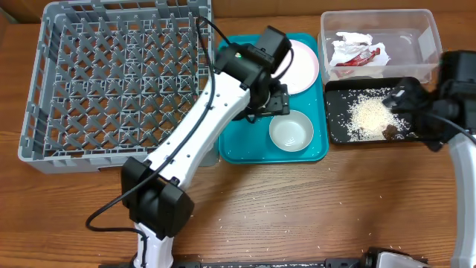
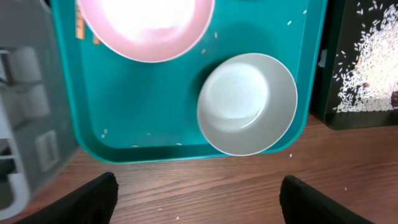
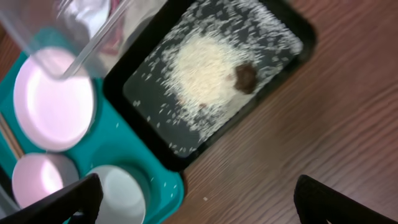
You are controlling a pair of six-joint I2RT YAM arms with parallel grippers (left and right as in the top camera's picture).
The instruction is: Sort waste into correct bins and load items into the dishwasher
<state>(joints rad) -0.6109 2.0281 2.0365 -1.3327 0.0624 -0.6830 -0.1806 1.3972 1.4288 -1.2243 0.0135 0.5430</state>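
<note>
White bowl [image 2: 247, 102] upright, mouth upward

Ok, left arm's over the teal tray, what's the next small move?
Probably lower the left pincer onto the rim of the white bowl on the teal tray: the pincer hovers open just short of it, and the grey rack looks empty.

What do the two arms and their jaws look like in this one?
Both arms are white links with black joint housings. The left arm has a thin black cable looping out near its base. The right arm shows one white link under black wrist parts. Jaws are plain black, no markings visible.
</note>
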